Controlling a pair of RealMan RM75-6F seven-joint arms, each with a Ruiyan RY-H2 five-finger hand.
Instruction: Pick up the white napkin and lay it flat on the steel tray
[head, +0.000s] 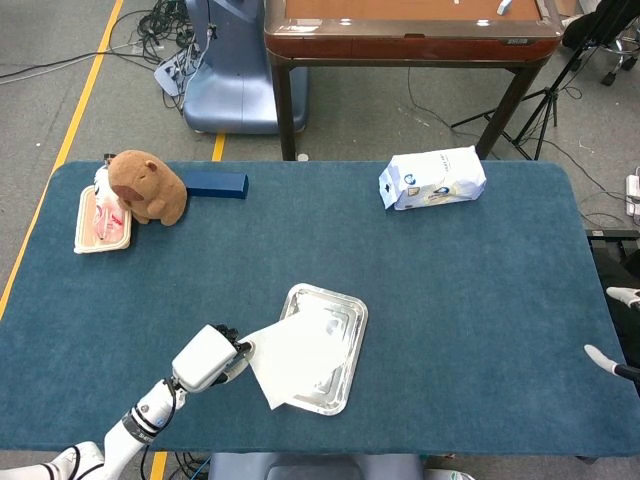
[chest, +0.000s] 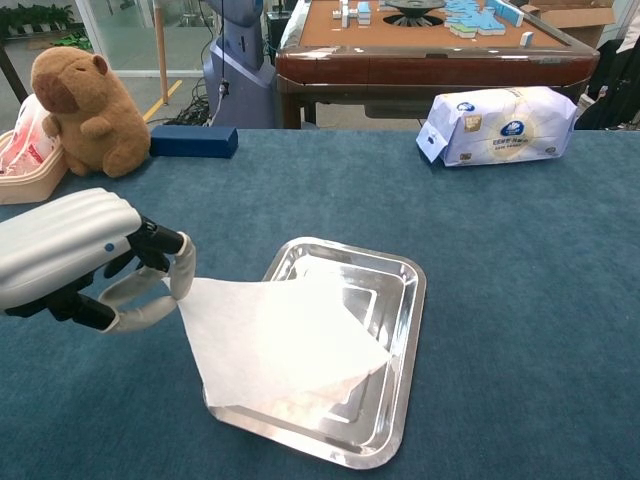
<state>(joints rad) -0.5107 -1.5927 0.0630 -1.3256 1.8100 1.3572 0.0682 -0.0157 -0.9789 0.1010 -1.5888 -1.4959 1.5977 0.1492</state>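
Your left hand (chest: 85, 260) pinches one corner of the white napkin (chest: 280, 345) between its fingers (chest: 160, 290), just off the left edge of the steel tray (chest: 405, 330). Most of the sheet lies over the tray's near left part, but the held corner is raised, and the near left edge overhangs the rim toward the worktop (chest: 500, 250).

Treat the napkin as almost weightless and fully limp. It has no stiffness of its own, so it follows whichever corner you carry and sags from there. It probably drags lightly on the metal rather than sliding freely, and a quick move or a draught can fold it over on itself. It is thin paper, so pull gently; a hard tug against a caught edge may tear it.

A corner is the right place to hold, since it lets the rest drape and spread. To finish flat, you likely need to carry that corner rightward over the tray, lower it until the sheet rests, then let go straight up so the fingers do not lift it again.

Your right hand (head: 610, 330) shows only as fingertips at the far right edge of the head view, well apart from the tray; you cannot tell from here whether it is clenched or spread.
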